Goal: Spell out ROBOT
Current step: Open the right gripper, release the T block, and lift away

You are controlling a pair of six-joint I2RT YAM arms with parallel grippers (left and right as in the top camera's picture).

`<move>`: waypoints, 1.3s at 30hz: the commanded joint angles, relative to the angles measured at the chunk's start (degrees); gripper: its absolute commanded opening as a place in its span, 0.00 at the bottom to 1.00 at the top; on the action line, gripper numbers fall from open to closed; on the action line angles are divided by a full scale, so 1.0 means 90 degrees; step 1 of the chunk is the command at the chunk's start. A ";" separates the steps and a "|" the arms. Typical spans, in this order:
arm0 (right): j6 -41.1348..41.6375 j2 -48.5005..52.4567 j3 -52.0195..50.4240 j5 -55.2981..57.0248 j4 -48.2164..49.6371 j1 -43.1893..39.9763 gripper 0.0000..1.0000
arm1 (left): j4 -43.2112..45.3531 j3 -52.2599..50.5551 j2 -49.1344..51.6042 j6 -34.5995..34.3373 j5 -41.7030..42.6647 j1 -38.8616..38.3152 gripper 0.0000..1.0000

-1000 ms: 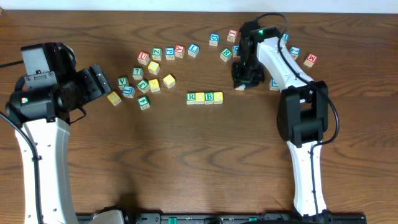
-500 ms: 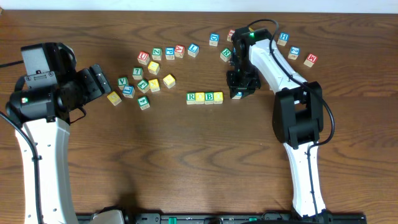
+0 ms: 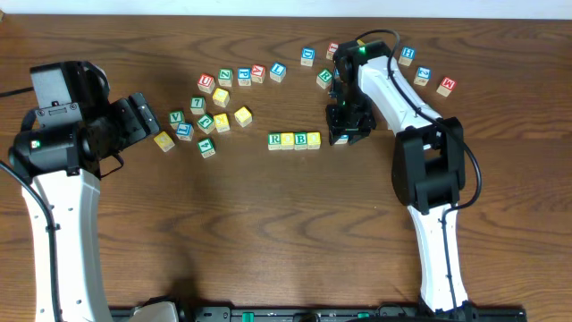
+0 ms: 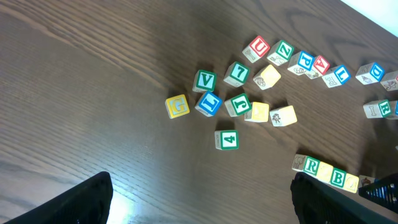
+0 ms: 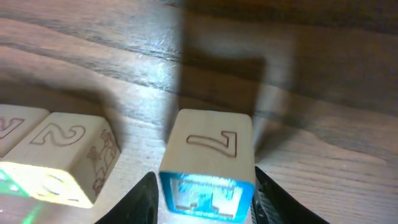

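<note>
Small wooden cube with blue T (image 5: pixel 207 168) looks set down between right gripper (image 3: pixel 343 132) fingers, near the green-R, yellow, green-B, yellow cube row (image 3: pixel 295 139). Jaws narrow; can't tell if gripping. Risk: an opening finger bumps carved-2 neighbour cube (image 5: pixel 65 155) and skews the row. Overhead hides T, wrist view shows it. Left gripper (image 3: pixel 141 116) wide, empty.

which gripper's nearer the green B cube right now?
Right. The right gripper is just right of the B cube, past the yellow cube beside it; the left gripper sits far left, beyond the loose blocks.
</note>
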 commanded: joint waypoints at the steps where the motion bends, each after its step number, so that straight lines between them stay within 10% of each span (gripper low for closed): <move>1: -0.0092 -0.0755 -0.0012 -0.0066 0.0027 0.0083 0.41 | -0.0017 0.0039 0.0041 -0.0075 -0.0061 0.0022 0.90; 13: 0.0950 -0.1229 -0.0087 0.1664 0.0282 0.0046 0.18 | -0.0017 0.0039 0.0041 -0.0075 -0.0061 0.0022 0.90; 39: 0.0984 -0.1205 -0.1957 0.1409 0.2402 0.0104 0.14 | -0.0017 0.0039 0.0041 -0.0075 -0.0061 0.0022 0.91</move>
